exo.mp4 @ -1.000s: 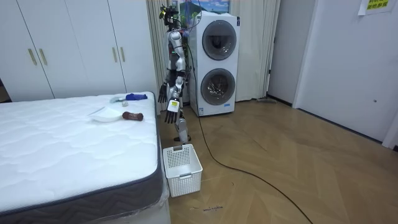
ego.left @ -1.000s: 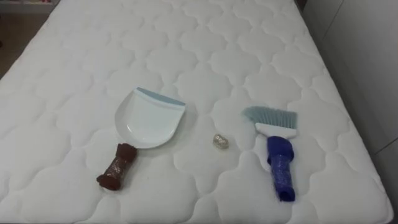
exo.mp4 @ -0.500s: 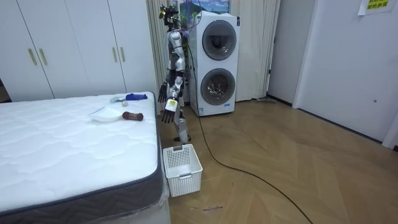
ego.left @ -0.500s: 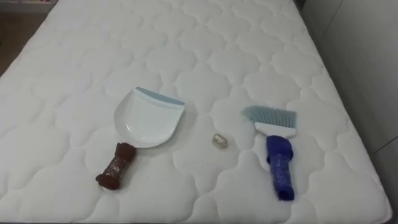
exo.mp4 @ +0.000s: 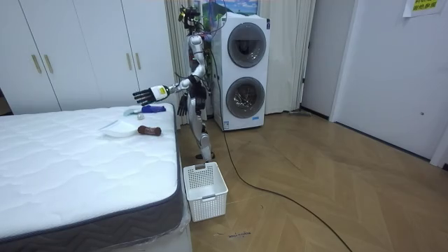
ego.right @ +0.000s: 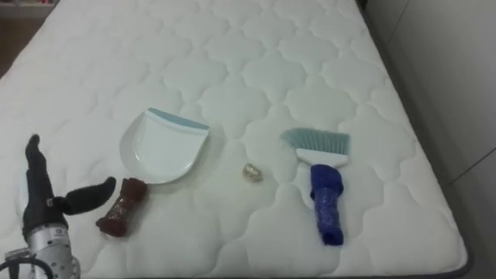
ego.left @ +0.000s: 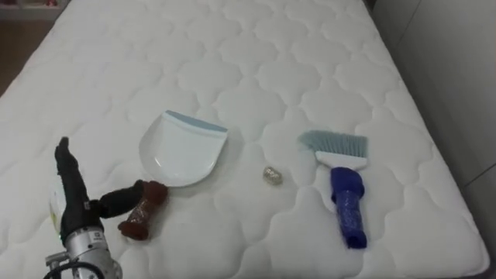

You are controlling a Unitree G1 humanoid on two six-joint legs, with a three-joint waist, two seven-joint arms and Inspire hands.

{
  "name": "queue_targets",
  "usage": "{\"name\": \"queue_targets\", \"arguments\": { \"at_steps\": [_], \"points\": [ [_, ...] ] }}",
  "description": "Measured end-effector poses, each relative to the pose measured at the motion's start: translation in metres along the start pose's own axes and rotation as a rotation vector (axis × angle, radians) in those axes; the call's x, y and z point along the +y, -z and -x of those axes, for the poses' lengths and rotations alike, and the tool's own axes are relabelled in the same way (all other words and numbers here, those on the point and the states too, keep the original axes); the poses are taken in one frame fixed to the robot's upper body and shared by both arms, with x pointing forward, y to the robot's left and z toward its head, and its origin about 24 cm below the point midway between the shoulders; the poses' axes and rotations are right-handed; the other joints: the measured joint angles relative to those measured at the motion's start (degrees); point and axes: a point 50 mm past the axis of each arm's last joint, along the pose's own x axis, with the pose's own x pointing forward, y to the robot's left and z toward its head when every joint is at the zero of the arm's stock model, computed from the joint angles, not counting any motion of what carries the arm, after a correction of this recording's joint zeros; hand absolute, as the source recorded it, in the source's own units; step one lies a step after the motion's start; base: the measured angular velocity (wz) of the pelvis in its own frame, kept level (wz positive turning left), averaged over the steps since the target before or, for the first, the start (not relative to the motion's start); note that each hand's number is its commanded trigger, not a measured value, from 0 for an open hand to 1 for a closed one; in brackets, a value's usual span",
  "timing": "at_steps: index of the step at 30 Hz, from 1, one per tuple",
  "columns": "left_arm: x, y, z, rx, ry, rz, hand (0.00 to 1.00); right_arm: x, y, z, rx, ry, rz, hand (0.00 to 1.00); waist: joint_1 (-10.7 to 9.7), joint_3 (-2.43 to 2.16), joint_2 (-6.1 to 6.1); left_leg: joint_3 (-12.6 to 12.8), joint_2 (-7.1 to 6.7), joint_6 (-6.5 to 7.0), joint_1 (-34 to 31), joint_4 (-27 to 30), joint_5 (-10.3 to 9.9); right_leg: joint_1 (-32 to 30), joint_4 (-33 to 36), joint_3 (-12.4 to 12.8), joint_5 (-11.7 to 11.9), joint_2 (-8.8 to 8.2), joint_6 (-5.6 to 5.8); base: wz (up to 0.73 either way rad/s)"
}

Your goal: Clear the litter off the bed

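A white dustpan (ego.left: 184,147) with a brown wrapped handle (ego.left: 143,209) lies on the white quilted mattress (ego.left: 256,62). To its right rests a small crumpled pale scrap (ego.left: 272,175). Further right lies a brush (ego.left: 341,178) with pale blue bristles and a blue wrapped handle. My left hand (ego.left: 74,190) is raised over the mattress at lower left, open, fingers straight, thumb stretched toward the dustpan handle without holding it. In the room view this left hand (exo.mp4: 143,94) reaches out over the bed, and my right hand (exo.mp4: 182,106) hangs at my side with relaxed fingers.
I stand at the bed's side by its corner, with stacked washing machines (exo.mp4: 241,70) behind me. A white slatted basket (exo.mp4: 205,189) sits on the wooden floor at the bed's corner. White wardrobe doors (exo.mp4: 84,49) line the wall beyond the bed.
My left arm has risen from my side and now reaches over the mattress, the hand arriving beside the dustpan handle. Dustpan, scrap and brush have not moved.
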Motion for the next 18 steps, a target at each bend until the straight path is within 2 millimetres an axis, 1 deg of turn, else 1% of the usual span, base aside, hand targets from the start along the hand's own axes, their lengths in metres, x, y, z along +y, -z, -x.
{"name": "queue_targets", "arguments": {
  "at_steps": [2,4,5,7,10,12,15,18],
  "points": [
    [0.001,-0.008,-0.002,-0.036,-0.023,0.015,0.00,0.000,0.000,0.000,0.000,-0.002,0.001,0.00,-0.2,-0.05,-0.12,-0.1,0.00,0.00,0.0,0.0,0.0,0.0,0.0,0.0,0.0,0.00,0.00,0.02],
    [0.001,-0.021,-0.003,-0.098,-0.040,0.019,0.00,0.001,-0.001,0.000,-0.001,-0.005,0.011,0.00,-1.0,-0.12,-0.32,-0.5,-0.05,0.00,-0.1,0.2,0.0,0.0,0.0,0.1,0.0,0.00,0.00,0.10],
    [0.000,-0.024,-0.003,-0.113,-0.038,0.018,0.00,0.001,-0.001,0.000,-0.002,-0.007,0.015,0.00,-1.0,-0.13,-0.32,-0.6,-0.05,0.00,-0.1,0.2,0.0,0.0,0.0,0.1,0.0,0.00,0.00,0.07],
    [-0.004,-0.037,-0.002,-0.166,-0.029,0.038,0.00,0.001,-0.003,-0.001,-0.006,-0.011,0.029,0.00,-1.1,-0.12,-0.32,-0.7,-0.05,0.00,-0.2,0.1,0.0,0.0,0.0,0.0,0.0,0.01,0.00,0.00],
    [-0.009,-0.047,-0.001,-0.215,-0.007,0.043,0.00,0.002,-0.004,-0.001,-0.008,-0.015,0.032,0.00,-1.4,-0.12,-0.30,-1.4,-0.07,0.00,-0.2,0.0,0.0,0.1,0.0,-0.3,0.0,0.02,0.00,0.05],
    [-0.012,-0.048,0.001,-0.220,0.010,0.042,0.00,0.002,-0.005,-0.001,-0.010,-0.017,0.035,0.00,-1.6,-0.10,-0.29,-1.4,-0.07,0.00,-0.1,0.0,0.0,0.1,0.0,-0.2,0.0,0.02,0.00,0.02],
    [-0.018,-0.048,0.004,-0.223,0.042,0.037,0.00,0.003,-0.007,-0.002,-0.014,-0.028,0.038,0.00,-2.3,0.05,-0.44,-1.4,-0.07,0.00,-0.1,0.0,0.0,0.1,0.0,0.3,0.0,0.02,0.00,0.00],
    [-0.025,-0.046,0.007,-0.220,0.092,0.026,0.00,0.004,-0.009,-0.002,-0.018,-0.041,0.044,0.00,-2.6,0.37,-0.68,-1.1,-0.07,0.00,0.1,0.0,0.0,0.1,0.0,0.6,0.0,0.02,0.00,-0.04]
  ]
}}
